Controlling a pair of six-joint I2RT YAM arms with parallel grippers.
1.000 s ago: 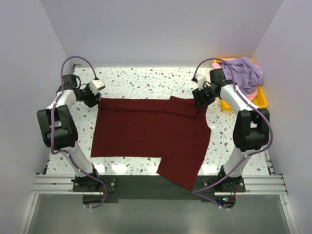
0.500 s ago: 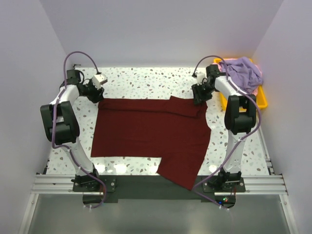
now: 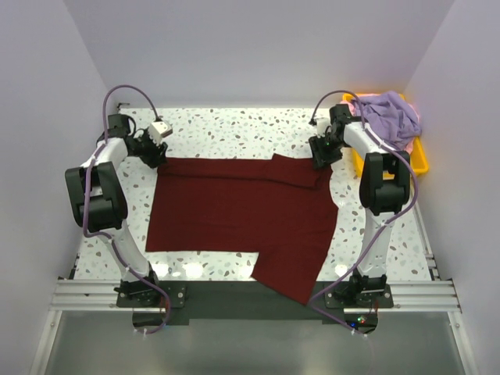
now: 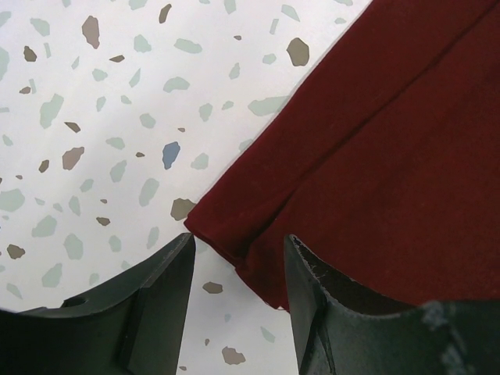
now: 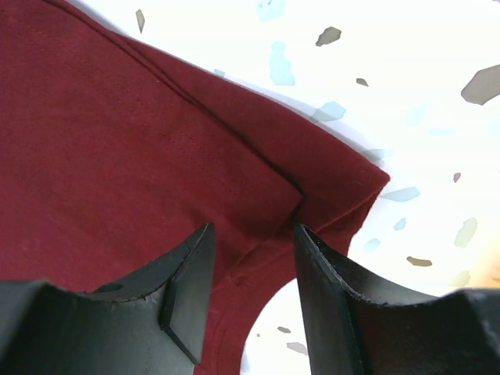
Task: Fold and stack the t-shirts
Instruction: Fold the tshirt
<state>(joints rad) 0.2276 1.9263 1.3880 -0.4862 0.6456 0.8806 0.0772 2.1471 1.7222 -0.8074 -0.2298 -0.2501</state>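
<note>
The dark maroon t-shirt [image 3: 238, 211] lies spread flat on the speckled table, one part hanging past the near edge. My left gripper [image 3: 156, 153] is open over its far left corner [image 4: 234, 234], jaws either side of the hem. My right gripper [image 3: 320, 156] is open over its far right corner [image 5: 312, 195], where a sleeve fold lies. The lavender t-shirt [image 3: 387, 116] is heaped in the yellow tray, with a bit of pale pink t-shirt [image 3: 403, 153] under it.
The yellow plastic tray [image 3: 420, 160] stands at the far right corner against the wall. White walls close in the table on the left, back and right. A metal rail runs along the near edge.
The right gripper has lowered toward the far right corner of the maroon shirt, while the left has only shifted slightly at the same height. The shirt itself has not moved.
</note>
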